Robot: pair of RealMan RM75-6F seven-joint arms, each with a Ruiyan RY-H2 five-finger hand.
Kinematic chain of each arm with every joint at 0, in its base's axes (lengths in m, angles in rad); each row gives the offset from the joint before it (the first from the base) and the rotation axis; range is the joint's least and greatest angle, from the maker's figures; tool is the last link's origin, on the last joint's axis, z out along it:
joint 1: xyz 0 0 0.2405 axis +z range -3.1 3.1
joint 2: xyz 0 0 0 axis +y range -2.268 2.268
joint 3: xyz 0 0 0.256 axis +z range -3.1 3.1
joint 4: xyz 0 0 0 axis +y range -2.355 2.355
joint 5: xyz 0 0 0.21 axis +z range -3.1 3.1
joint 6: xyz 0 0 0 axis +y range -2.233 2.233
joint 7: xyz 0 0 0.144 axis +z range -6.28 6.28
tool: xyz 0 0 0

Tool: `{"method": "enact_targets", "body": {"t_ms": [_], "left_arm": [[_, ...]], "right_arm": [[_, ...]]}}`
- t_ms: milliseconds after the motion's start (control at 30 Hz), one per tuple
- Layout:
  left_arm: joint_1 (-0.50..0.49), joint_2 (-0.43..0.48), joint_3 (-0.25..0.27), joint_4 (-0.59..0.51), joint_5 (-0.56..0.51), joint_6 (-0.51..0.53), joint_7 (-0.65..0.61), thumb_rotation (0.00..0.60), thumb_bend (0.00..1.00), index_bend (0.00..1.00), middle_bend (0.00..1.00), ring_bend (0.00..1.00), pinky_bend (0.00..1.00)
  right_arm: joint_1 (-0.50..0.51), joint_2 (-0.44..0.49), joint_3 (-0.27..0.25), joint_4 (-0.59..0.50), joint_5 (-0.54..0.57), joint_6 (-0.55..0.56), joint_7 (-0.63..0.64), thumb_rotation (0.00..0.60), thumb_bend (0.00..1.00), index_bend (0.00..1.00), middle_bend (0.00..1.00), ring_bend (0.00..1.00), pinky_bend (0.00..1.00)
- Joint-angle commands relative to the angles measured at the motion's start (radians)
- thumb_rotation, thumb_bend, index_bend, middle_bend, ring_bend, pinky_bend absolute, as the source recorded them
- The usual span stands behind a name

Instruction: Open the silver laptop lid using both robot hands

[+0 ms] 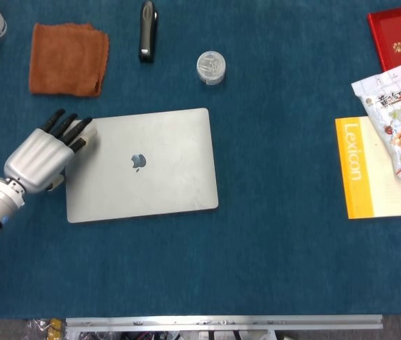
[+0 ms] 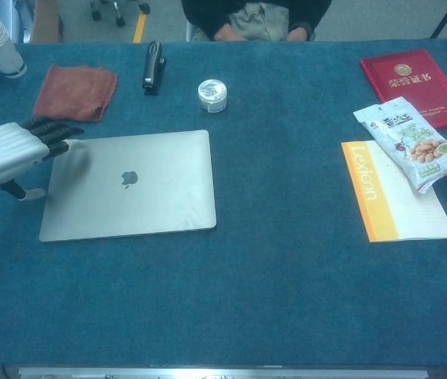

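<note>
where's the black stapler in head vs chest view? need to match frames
Head view: black stapler at top edge, left of centre, between brown cloth and round tub.
Chest view: stapler at the table's far edge, upper left.
Shared landmark: closed silver laptop, nearer than the stapler.

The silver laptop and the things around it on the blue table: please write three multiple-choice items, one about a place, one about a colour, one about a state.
1. Where is the robot's left hand?
A. at the left edge of the closed silver laptop
B. on the yellow-and-white Lexicon book
C. over the red certificate folder

2. What colour is the folded cloth behind the laptop?
A. green
B. brown
C. white

3. What is the state of the laptop lid?
A. fully open
B. half raised
C. shut flat

Answers: 1 A, the fingers reach its far left corner in both views; 2 B, it is rust brown; 3 C, only the logo side shows.
</note>
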Motion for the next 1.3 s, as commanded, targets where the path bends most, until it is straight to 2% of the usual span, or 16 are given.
{"method": "enact_targets", "body": {"t_ms": [33,767,1300], "left_arm": [[-0.001,-0.008,0.001,0.021,-0.001,0.003,-0.009,0.600,0.23,0.00,0.00,0.00,0.00],[-0.016,-0.050,0.011,0.075,-0.016,-0.023,-0.051,0.600,0.23,0.00,0.00,0.00,0.00],[-0.055,-0.072,0.004,0.055,-0.009,-0.039,-0.067,0.600,0.23,0.00,0.00,0.00,0.00]], "right_arm": [[-0.002,0.007,0.008,-0.061,0.011,0.013,-0.084,0.600,0.29,0.00,0.07,0.01,0.06],[-0.003,0.015,0.008,-0.030,-0.028,0.022,-0.045,0.600,0.29,0.00,0.07,0.01,0.06],[-0.014,0.023,0.013,-0.016,-0.021,0.035,-0.019,0.600,0.29,0.00,0.07,0.01,0.06]]}}
